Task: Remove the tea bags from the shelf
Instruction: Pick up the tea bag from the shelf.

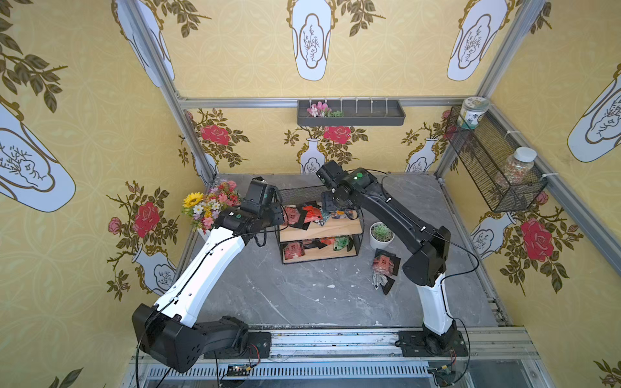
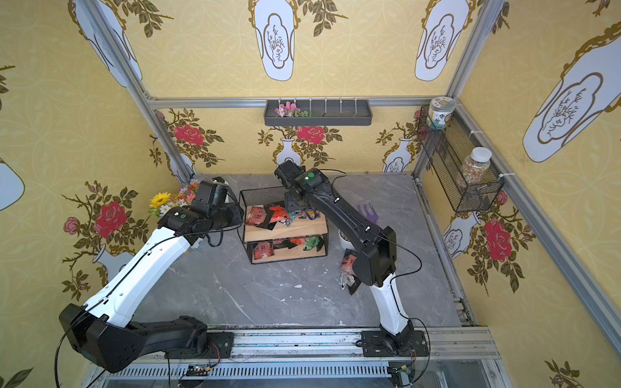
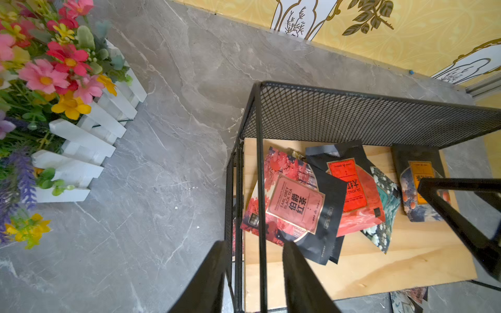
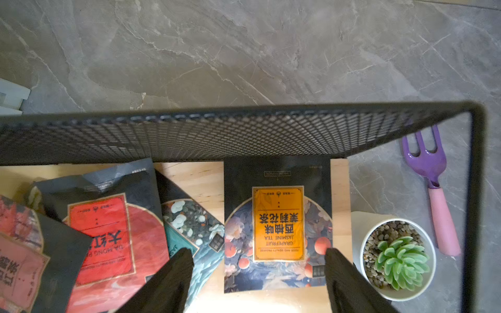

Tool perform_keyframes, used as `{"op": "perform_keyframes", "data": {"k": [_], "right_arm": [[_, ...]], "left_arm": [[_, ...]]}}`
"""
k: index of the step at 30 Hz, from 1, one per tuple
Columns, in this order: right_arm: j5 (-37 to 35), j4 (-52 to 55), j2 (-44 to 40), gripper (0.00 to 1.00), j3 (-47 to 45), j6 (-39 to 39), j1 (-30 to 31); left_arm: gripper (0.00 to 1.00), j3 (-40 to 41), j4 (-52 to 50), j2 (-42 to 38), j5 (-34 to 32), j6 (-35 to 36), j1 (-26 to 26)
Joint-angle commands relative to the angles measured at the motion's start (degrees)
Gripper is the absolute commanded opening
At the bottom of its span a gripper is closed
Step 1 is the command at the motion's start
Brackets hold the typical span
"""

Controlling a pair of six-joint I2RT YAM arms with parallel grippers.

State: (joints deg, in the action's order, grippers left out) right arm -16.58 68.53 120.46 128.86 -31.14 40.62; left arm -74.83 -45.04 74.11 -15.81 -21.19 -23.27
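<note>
Over the shelf's top board, our right fingers [image 4: 173, 281] stand wide apart and empty. They straddle the orange-labelled tea bag [image 4: 278, 225], though we cannot tell whether the tips touch it. That bag lies flat, its far edge against the mesh back of the shelf [image 4: 217, 135]. It lies right up against the teal tea bag [image 4: 189, 230], which is overlapped by the red tea bag [image 4: 108, 235].

At the opposite end, our left fingers [image 3: 303, 281] are parted and grip nothing. One sits either side of the black end bar, the inner one above the Earl Grey tea bag [image 3: 292, 206].

Further tea bags [image 1: 294, 250] crowd the lower board, and loose tea bags [image 1: 384, 263] lie on the worktop [image 1: 302, 295].

The succulent pot [image 4: 401, 295] sits just beside the shelf's end, with the garden fork [image 4: 431, 162] beyond it. The flower planter [image 3: 81, 151] stands well apart, with bare worktop between it and the shelf. The top board is open above and in front.
</note>
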Motion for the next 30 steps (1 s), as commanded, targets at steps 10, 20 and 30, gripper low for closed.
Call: {"op": "perform_keyframes", "data": {"k": [10, 20, 30], "right_arm": [[0.2, -0.6, 1.2, 0.80, 1.3, 0.2, 0.2], [0.0, 0.0, 2.5, 0.80, 1.9, 0.1, 0.2], [-0.4, 0.3, 2.5, 0.79, -0.1, -0.8, 0.2]], "left_arm": [[0.15, -0.2, 0.1, 0.2, -0.5, 0.6, 0.0], [0.06, -1.2, -1.1, 0.8, -0.6, -0.6, -0.4], [0.00, -0.2, -1.7, 0.2, -1.0, -4.4, -1.4]]}}
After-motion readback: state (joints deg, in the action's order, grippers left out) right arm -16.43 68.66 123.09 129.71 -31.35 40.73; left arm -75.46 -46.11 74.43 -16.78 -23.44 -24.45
